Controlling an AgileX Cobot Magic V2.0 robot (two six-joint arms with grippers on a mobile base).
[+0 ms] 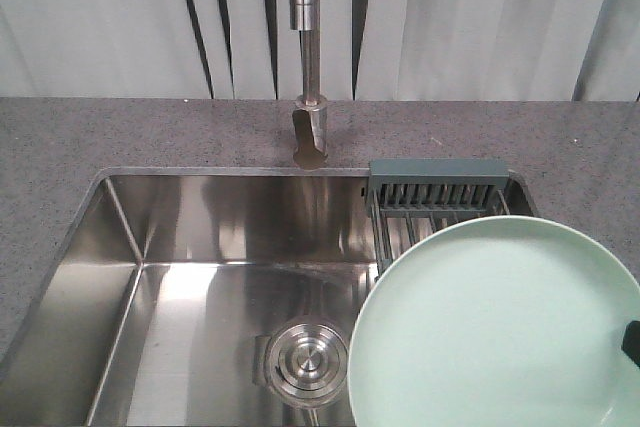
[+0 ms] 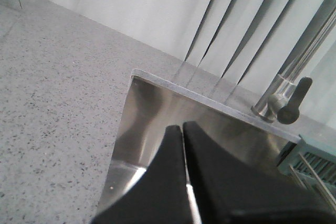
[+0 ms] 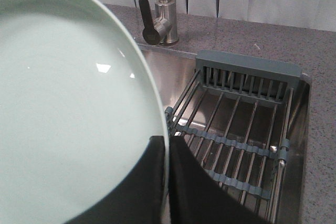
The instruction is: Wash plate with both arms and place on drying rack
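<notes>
no readable text, labels or numbers anywhere.

The plate [image 1: 500,327], clamped at its rim by the right gripper [image 3: 167,182], blocked most of the drying rack [image 1: 440,192] from the front, though the right wrist view showed the rack's bars bare beside it. The faucet [image 1: 308,67] rose behind the sink [image 1: 200,287]. The sink's left half lay open around the drain strainer [image 1: 308,362].

The plate [image 1: 490,327] fills the lower right, over the rack [image 1: 437,190]; drain [image 1: 306,362] lower centre in the sink [image 1: 200,247], tap [image 1: 308,67] upper centre.
</notes>
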